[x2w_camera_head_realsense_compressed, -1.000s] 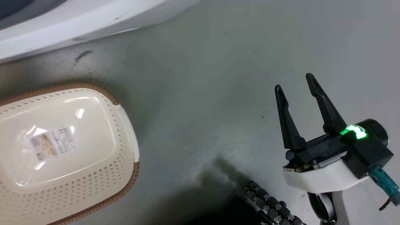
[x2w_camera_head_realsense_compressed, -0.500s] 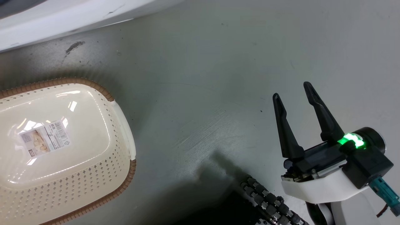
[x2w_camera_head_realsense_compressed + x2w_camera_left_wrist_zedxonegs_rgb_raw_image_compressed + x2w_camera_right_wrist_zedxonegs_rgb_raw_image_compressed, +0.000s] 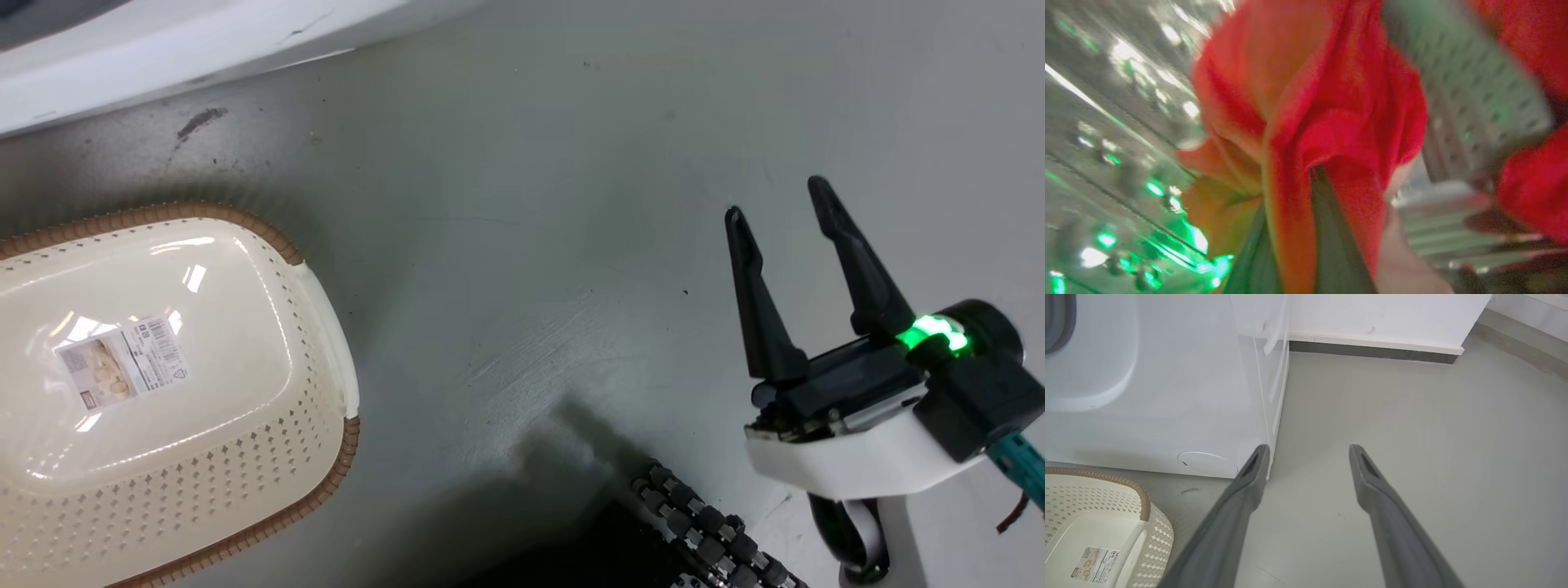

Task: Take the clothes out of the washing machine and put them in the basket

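Observation:
A red garment (image 3: 1310, 94) is bunched right in front of the left wrist camera, inside the washing machine's perforated steel drum (image 3: 1106, 134). My left gripper (image 3: 1288, 188) is shut on a fold of it, and cloth covers the fingertips. More red cloth (image 3: 1531, 183) lies at the right. The cream basket (image 3: 245, 220) sits on the floor at the left with nothing but a label inside; it also shows in the right wrist view (image 3: 1139, 494). My right gripper (image 3: 771, 196) hangs open over bare floor, holding nothing (image 3: 1308, 451). The washing machine's white front (image 3: 163, 49) (image 3: 1167, 396) stands behind the basket.
A perforated drum paddle (image 3: 1466, 81) crosses the upper right of the left wrist view. A black beaded cable (image 3: 702, 523) lies near the head view's bottom edge. A white wall with a dark skirting (image 3: 1372, 351) stands to the right of the machine, with grey floor (image 3: 1433, 437) before it.
The head camera shifted a little, sliding the basket left in the picture. My open right gripper has moved slightly up and right in the view over the last half second.

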Controlling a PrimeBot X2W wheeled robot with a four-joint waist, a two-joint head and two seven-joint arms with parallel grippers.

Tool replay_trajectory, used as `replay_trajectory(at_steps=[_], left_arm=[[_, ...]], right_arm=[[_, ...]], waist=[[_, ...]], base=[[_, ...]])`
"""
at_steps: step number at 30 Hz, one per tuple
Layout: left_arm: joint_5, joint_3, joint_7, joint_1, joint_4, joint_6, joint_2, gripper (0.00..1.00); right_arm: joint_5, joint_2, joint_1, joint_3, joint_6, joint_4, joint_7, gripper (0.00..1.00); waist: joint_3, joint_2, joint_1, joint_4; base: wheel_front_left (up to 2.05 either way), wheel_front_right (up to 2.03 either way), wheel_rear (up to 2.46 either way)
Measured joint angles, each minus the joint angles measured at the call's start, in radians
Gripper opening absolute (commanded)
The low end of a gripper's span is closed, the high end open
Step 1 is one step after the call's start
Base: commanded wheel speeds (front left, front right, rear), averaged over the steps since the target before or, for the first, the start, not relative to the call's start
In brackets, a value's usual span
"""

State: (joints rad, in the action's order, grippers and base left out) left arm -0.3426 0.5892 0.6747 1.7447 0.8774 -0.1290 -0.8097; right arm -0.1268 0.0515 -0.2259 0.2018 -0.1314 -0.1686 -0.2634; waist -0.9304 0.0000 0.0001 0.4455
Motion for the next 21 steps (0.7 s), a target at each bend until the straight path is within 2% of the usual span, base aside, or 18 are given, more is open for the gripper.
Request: replay_trajectory(at_steps=[2, 5, 9, 10, 11, 12, 13, 19, 21], left_arm=[[-0.012, -0.009, -0.096, -0.016, -0.009, 0.000, 0.007, 0.00], [-0.054, -0.022, -0.222, -0.097, 0.008, 0.002, 0.054, 0.00], [-0.077, -0.041, -0.415, -0.181, 0.036, 0.025, 0.090, 0.00], [-0.077, -0.041, -0.415, -0.181, 0.036, 0.025, 0.090, 0.00], [-0.076, -0.042, -0.463, -0.198, 0.043, 0.035, 0.098, 0.00], [-0.077, -0.046, -0.569, -0.250, 0.058, 0.061, 0.126, 0.00], [-0.087, -0.050, -0.617, -0.281, 0.064, 0.065, 0.146, 0.00], [-0.118, -0.055, -0.860, -0.451, 0.098, 0.084, 0.231, 0.00], [-0.128, -0.059, -0.903, -0.498, 0.101, 0.088, 0.259, 0.00]], right_arm=[[0.000, -0.001, -0.014, -0.022, 0.000, 0.007, 0.000, 1.00], [0.008, 0.000, -0.021, -0.051, 0.000, 0.016, 0.000, 1.00], [0.041, -0.001, -0.026, -0.082, 0.000, 0.034, 0.000, 1.00], [0.041, -0.001, -0.026, -0.082, 0.000, 0.034, 0.000, 1.00], [0.042, -0.001, -0.026, -0.094, 0.000, 0.037, 0.000, 1.00], [0.061, -0.001, -0.025, -0.116, 0.000, 0.042, 0.000, 1.00], [0.066, -0.002, -0.022, -0.126, 0.000, 0.045, 0.000, 1.00], [0.104, -0.001, -0.002, -0.155, 0.000, 0.073, 0.000, 1.00], [0.115, -0.002, 0.011, -0.159, 0.000, 0.082, 0.000, 1.00]], waist=[[0.012, 0.0000, 0.0000, -0.001], [0.039, 0.0000, 0.0000, -0.021], [0.094, 0.0000, 0.0000, -0.057], [0.094, 0.0000, 0.0000, -0.057], [0.109, 0.0000, 0.0000, -0.066], [0.142, 0.0000, -0.0001, -0.086], [0.159, 0.0000, 0.0000, -0.097], [0.273, 0.0000, 0.0000, -0.158], [0.313, 0.0000, -0.0002, -0.176]], base=[[0.00, 0.00, 0.00], [0.00, 0.00, 0.00], [0.00, 0.00, 0.00], [0.00, 0.00, 0.00], [0.00, 0.00, 0.00], [0.00, 0.00, 0.00], [0.00, 0.00, 0.00], [0.00, 0.00, 0.00], [0.00, 0.00, 0.00]])
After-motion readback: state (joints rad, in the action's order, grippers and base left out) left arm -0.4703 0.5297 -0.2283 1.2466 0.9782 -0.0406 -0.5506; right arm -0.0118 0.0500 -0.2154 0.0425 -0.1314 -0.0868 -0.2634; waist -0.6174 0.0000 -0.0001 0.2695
